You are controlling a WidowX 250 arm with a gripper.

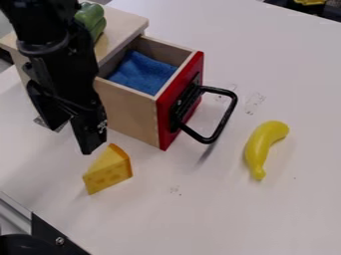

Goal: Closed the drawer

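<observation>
- While the drawer (130,112) juts open from its wooden box (126,21), blue cloth (141,73) lies inside.
- The gripper (70,141) hangs beside it — released, fingers apart.
- White marking (102,126) on the gripper — too small to read.

The black robot arm (50,62) has a rounded collar (44,48) and an angular black gripper (71,140) with whitish markings (102,126).

Tabletop (213,219): white, with faint grey marks (254,103) here and there
Cabinet (126,24): 1, pale wood, a drawer unit standing upright on the tabletop
Cheese (108,172): 1 yellow wedge with an orange edge — near the cabinet, apart from it
Banana (263,144): 1, yellow, curved — well apart from the cheese
</observation>
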